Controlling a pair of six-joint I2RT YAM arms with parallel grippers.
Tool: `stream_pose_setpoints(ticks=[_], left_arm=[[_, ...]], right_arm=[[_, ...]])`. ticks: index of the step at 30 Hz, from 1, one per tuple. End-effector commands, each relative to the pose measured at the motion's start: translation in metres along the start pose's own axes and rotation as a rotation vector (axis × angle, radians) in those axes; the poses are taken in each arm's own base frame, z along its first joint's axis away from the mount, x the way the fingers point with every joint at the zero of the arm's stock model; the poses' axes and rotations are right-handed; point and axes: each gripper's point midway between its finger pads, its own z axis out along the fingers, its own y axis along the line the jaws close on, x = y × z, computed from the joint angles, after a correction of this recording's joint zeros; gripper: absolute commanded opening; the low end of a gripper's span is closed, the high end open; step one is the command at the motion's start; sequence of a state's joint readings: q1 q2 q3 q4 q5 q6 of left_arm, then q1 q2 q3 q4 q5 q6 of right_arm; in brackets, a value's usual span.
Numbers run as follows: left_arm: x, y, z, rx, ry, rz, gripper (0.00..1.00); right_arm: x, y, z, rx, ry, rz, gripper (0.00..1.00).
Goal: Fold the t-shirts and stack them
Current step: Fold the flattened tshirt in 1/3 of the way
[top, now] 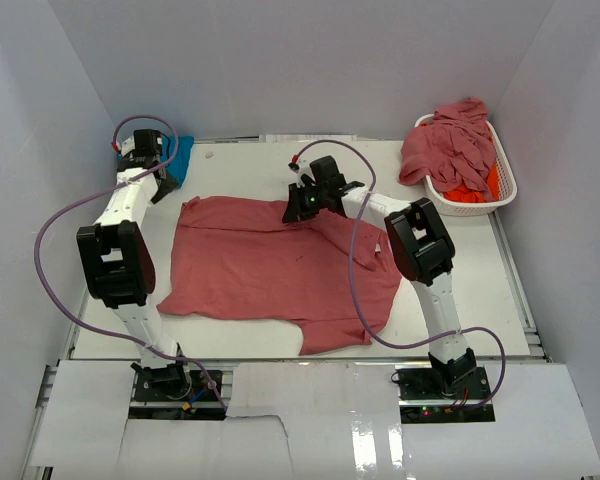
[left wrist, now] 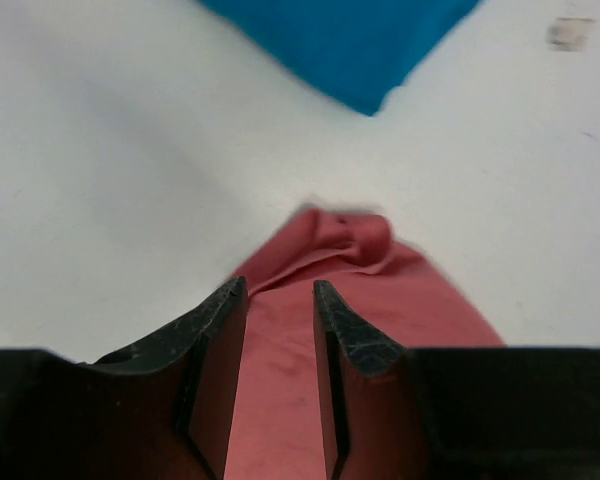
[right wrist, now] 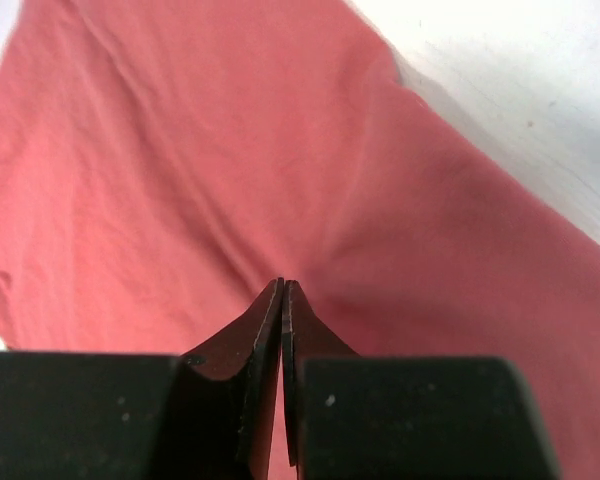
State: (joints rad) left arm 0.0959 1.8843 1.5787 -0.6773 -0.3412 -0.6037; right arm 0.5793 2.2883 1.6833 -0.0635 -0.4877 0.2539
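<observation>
Top external view: we see a red shirt [top: 270, 265] spread on the white surface [top: 460, 290] between the arms. The right gripper [right wrist: 283, 285] is pressed together, empty, just above the shirt near its far edge. The left gripper [left wrist: 280, 290] hangs spread above the shirt's far left corner, holding nothing. A blue shirt [top: 183, 155] lies just beyond.

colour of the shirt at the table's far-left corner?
Turquoise blue shirt; best in the left wrist view.
</observation>
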Motion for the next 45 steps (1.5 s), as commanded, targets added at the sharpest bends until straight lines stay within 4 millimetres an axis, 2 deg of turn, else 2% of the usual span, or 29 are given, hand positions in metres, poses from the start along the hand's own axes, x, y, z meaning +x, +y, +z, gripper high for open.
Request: stream_pose_setpoints(ticks=[1,3,4,6,7,10,11,13,14,16,19,22,24,26,28,33,34,41,42,43,45], left_arm=[[-0.018,-0.053,-0.019,0.268,-0.044,0.066,0.43],[-0.020,-0.061,-0.019,0.301,-0.032,0.085,0.40],[-0.016,-0.064,-0.016,0.315,-0.014,0.095,0.38],[-0.010,-0.076,-0.019,0.386,0.019,0.116,0.37],[-0.008,-0.082,-0.020,0.421,0.030,0.125,0.36],[-0.001,-0.098,-0.027,0.528,0.063,0.160,0.36],[0.003,-0.103,-0.026,0.554,0.084,0.163,0.37],[0.001,-0.107,-0.025,0.587,0.099,0.161,0.40],[0.009,-0.114,-0.025,0.637,0.140,0.160,0.47],[0.007,-0.119,-0.026,0.679,0.163,0.144,0.50],[0.008,-0.124,-0.028,0.720,0.172,0.165,0.54],[0.005,-0.125,-0.029,0.732,0.165,0.170,0.54],[0.005,-0.125,-0.030,0.746,0.172,0.164,0.55],[0.005,-0.124,-0.028,0.746,0.179,0.155,0.56],[0.004,-0.123,-0.027,0.753,0.184,0.149,0.56],[0.003,-0.124,-0.027,0.775,0.191,0.142,0.61],[0.003,-0.124,-0.028,0.787,0.197,0.141,0.69],[-0.001,-0.124,-0.031,0.822,0.196,0.122,0.76],[-0.002,-0.123,-0.029,0.822,0.197,0.117,0.82],[-0.001,-0.123,-0.029,0.819,0.202,0.111,0.84],[0.000,-0.121,-0.027,0.816,0.203,0.110,0.91]], right_arm=[[-0.058,0.041,-0.052,0.024,-0.124,-0.104,0.08],[-0.067,0.045,-0.066,0.047,-0.141,-0.124,0.10],[-0.075,0.050,-0.080,0.074,-0.158,-0.135,0.20],[-0.082,0.048,-0.097,0.106,-0.174,-0.139,0.35],[-0.085,0.049,-0.110,0.128,-0.180,-0.136,0.53],[-0.093,0.026,-0.143,0.210,-0.205,-0.089,0.73],[-0.089,0.005,-0.157,0.261,-0.188,-0.039,0.76],[-0.087,-0.018,-0.173,0.329,-0.176,0.009,0.78],[-0.080,-0.038,-0.186,0.375,-0.150,0.056,0.79],[-0.072,-0.067,-0.202,0.448,-0.122,0.098,0.82],[-0.045,-0.091,-0.216,0.538,-0.058,0.141,0.87],[-0.024,-0.109,-0.231,0.575,-0.034,0.175,0.94],[-0.019,-0.111,-0.240,0.554,-0.045,0.190,0.98],[-0.005,-0.123,-0.249,0.542,-0.044,0.236,0.98],[0.001,-0.131,-0.257,0.537,-0.058,0.264,0.98],[0.017,-0.146,-0.256,0.524,-0.044,0.313,0.96],[0.015,-0.150,-0.256,0.526,-0.056,0.317,0.96],[0.008,-0.164,-0.243,0.451,-0.075,0.351,0.96],[0.009,-0.169,-0.238,0.446,-0.068,0.359,0.96],[0.003,-0.171,-0.238,0.440,-0.077,0.353,0.96],[0.004,-0.176,-0.232,0.430,-0.072,0.364,0.96]])
